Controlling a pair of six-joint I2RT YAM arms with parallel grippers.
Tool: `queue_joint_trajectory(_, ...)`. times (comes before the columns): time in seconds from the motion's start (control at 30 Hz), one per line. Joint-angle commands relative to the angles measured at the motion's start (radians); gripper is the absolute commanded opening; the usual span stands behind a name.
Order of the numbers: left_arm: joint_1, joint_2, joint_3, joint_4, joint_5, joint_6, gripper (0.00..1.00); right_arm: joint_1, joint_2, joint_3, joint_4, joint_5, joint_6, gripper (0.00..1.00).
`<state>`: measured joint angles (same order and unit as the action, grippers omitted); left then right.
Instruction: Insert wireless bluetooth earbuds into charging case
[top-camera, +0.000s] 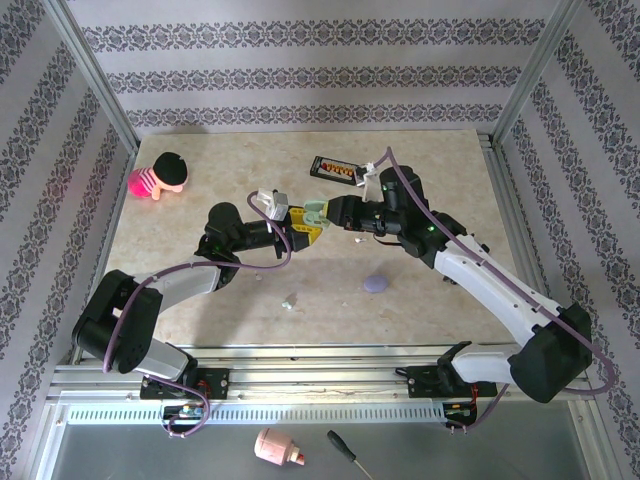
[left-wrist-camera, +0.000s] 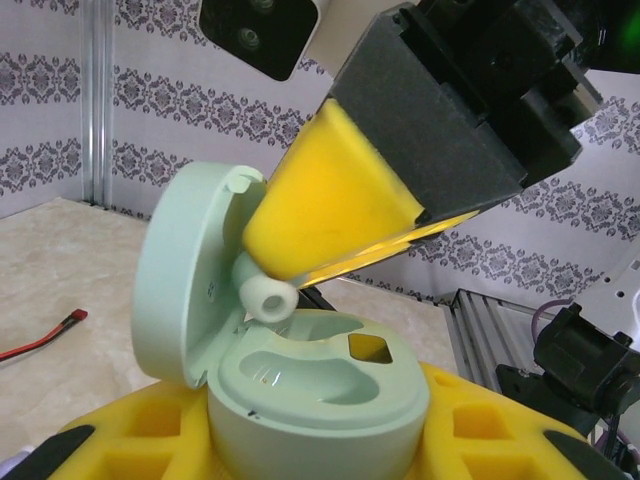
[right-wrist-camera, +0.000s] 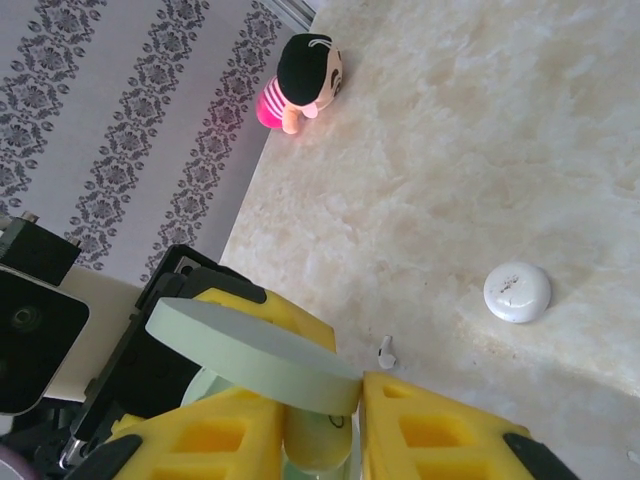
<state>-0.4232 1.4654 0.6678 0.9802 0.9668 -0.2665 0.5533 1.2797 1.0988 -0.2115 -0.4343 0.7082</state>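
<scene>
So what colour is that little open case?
The case is pale mint green, like the earbud above it; clearest in the left wrist view.

The case (left-wrist-camera: 310, 395) and earbud (left-wrist-camera: 266, 296) are mint-green, the table (top-camera: 230, 150) beige marble, the walls (top-camera: 300, 75) grey damask-striped.

No readable text, label, brand, number or sign on anything here.
</scene>
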Motion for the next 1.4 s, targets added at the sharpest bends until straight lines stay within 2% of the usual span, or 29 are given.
queue_joint_trajectory(0.0,0.014,0.004,0.013,0.066,0.008,-0.005,0.27,-0.013,-0.02,0.001,-0.01,-0.02,-0.014,0.21)
queue_joint_trajectory(0.33,0.015,0.011,0.021,0.073,0.035,-0.053,0.27,-0.022,-0.052,-0.007,-0.009,-0.084,-0.159,0.19)
queue_joint_trajectory(0.5,0.022,0.006,0.016,0.056,0.006,-0.051,0.27,-0.03,-0.067,-0.01,-0.021,-0.106,-0.208,0.19)
queue_joint_trajectory(0.73,0.098,-0.028,-0.032,-0.001,-0.025,0.002,0.27,-0.102,-0.123,-0.118,-0.027,-0.093,-0.209,0.19)
queue_joint_trajectory(0.83,0.119,-0.061,-0.059,-0.022,-0.034,0.054,0.27,-0.148,-0.119,-0.197,-0.05,-0.05,-0.21,0.19)
queue_joint_trajectory(0.93,0.119,-0.102,-0.067,-0.096,-0.05,0.126,0.27,-0.178,-0.081,-0.255,-0.101,0.048,-0.221,0.19)
queue_joint_trajectory(1.17,0.119,-0.125,-0.081,-0.099,-0.047,0.15,0.27,-0.194,0.063,-0.327,-0.129,0.287,-0.174,0.16)
queue_joint_trajectory(1.37,0.12,-0.137,-0.088,-0.104,-0.045,0.151,0.27,-0.208,0.181,-0.341,-0.101,0.332,-0.136,0.15)
